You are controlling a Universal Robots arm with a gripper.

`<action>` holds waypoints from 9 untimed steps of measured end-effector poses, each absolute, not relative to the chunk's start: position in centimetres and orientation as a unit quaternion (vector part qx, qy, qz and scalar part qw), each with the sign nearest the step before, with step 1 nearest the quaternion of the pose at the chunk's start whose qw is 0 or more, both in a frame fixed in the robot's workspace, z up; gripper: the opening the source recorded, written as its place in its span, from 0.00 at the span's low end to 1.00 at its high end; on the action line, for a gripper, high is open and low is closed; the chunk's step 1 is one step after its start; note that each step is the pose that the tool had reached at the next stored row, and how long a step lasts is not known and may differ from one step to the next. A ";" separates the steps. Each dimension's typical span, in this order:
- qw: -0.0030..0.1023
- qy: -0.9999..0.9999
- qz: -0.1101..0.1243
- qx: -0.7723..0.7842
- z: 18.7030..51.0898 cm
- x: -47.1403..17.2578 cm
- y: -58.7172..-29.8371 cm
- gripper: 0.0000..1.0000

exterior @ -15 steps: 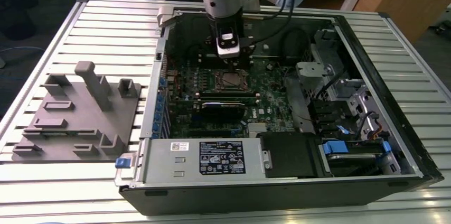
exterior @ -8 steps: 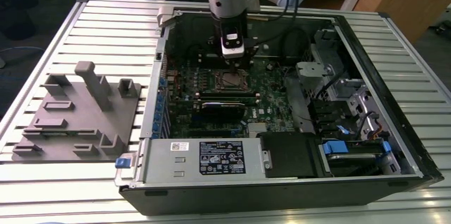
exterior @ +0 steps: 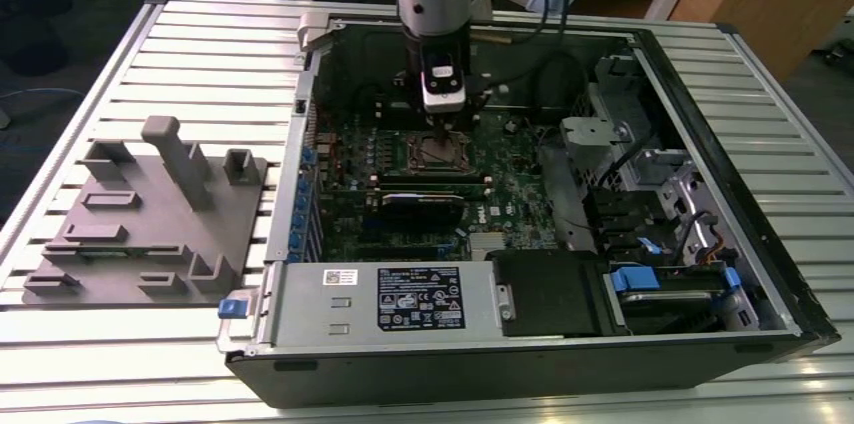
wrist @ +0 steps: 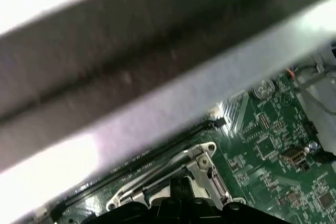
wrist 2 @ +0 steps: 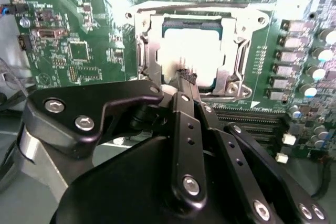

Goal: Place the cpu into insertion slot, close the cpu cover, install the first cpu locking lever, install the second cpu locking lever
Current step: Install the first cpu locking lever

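The arm reaches down into an open computer case, and my gripper (exterior: pixel 445 126) hangs just above the insertion slot (exterior: pixel 438 152) on the green motherboard (exterior: pixel 387 144). In the second wrist view the cpu (wrist 2: pixel 191 56) shows its pale top inside the slot. The cpu cover (wrist 2: pixel 143 51), a metal frame, lies around the chip. My gripper (wrist 2: pixel 186 77) is shut, its tips at the near edge of the frame, and I see nothing between them. In the first wrist view thin metal lever rods (wrist: pixel 152 179) run along the socket bracket beside the gripper (wrist: pixel 181 184).
A grey holder block (exterior: pixel 147 214) sits on the slatted table at the exterior view's left. Inside the case are a power supply (exterior: pixel 387 299), drive bays (exterior: pixel 641 174) and long black slots (wrist 2: pixel 252 116). A blurred case rail (wrist: pixel 157 66) crosses the first wrist view.
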State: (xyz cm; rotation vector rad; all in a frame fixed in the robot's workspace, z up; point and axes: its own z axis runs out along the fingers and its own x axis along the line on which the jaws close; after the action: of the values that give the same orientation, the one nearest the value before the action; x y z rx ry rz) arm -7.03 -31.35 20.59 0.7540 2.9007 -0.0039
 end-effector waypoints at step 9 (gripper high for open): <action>0.070 0.968 -0.007 0.240 20.5 -7.0 -31.9 0.11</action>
State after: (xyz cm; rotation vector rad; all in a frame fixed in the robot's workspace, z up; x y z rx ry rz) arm -7.03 -31.88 20.52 0.7220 2.9123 -0.0209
